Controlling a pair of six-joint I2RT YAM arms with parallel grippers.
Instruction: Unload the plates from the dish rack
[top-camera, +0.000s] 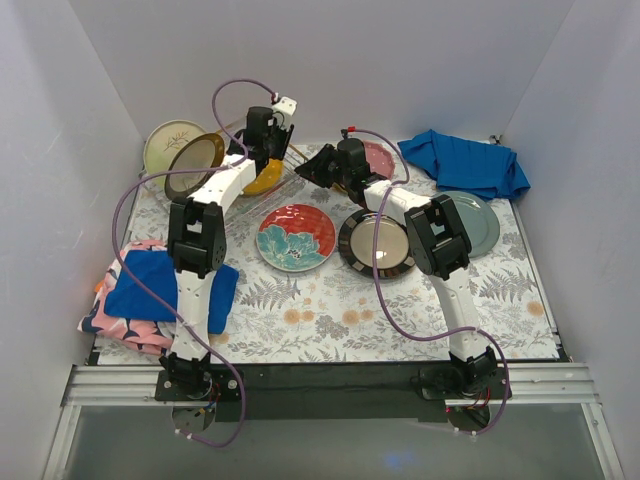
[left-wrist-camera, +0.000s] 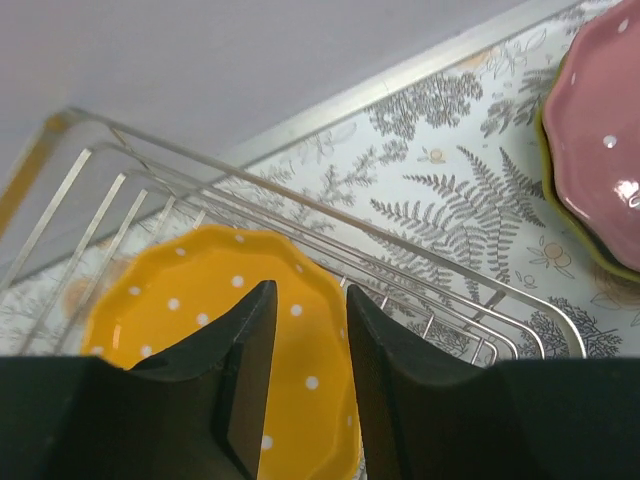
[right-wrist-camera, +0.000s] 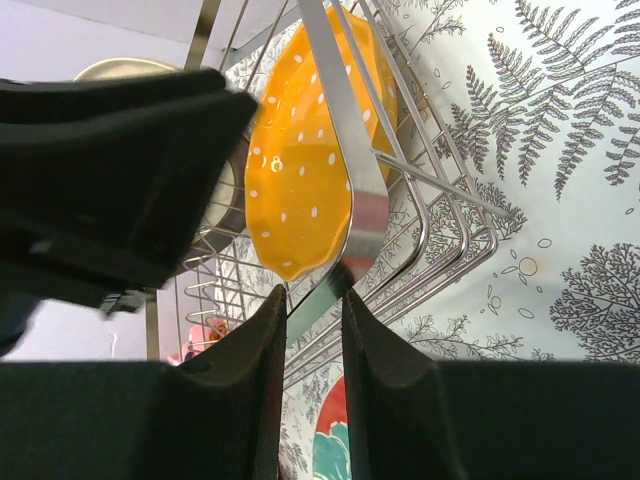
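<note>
**Left gripper spread over orange plate, right one clamped on the rack**

Left gripper (left-wrist-camera: 308, 295) hangs with its fingers apart, nothing between them, right above the orange dotted plate (left-wrist-camera: 180, 300), which lies tilted in the dish rack (right-wrist-camera: 342, 120) at the upper middle of the top view. Over to the right gripper (right-wrist-camera: 310, 298): its fingers are pinching the rack's flat rim bar, just beside that same orange plate.

At the rack's left end a dark-rimmed golden plate (top-camera: 195, 163) stands tilted, with the cream plate (top-camera: 172, 138) beyond it in the upper left.

Flat on the fern-print table (top-camera: 330, 320) lie the teal-red floral plate (top-camera: 296, 237) at centre, a dark-rimmed glossy plate (top-camera: 378, 243) just right of it, the grey-teal plate (top-camera: 475, 222) further right, and the pink scalloped plate (left-wrist-camera: 600, 130) near the rack's right end.
</note>
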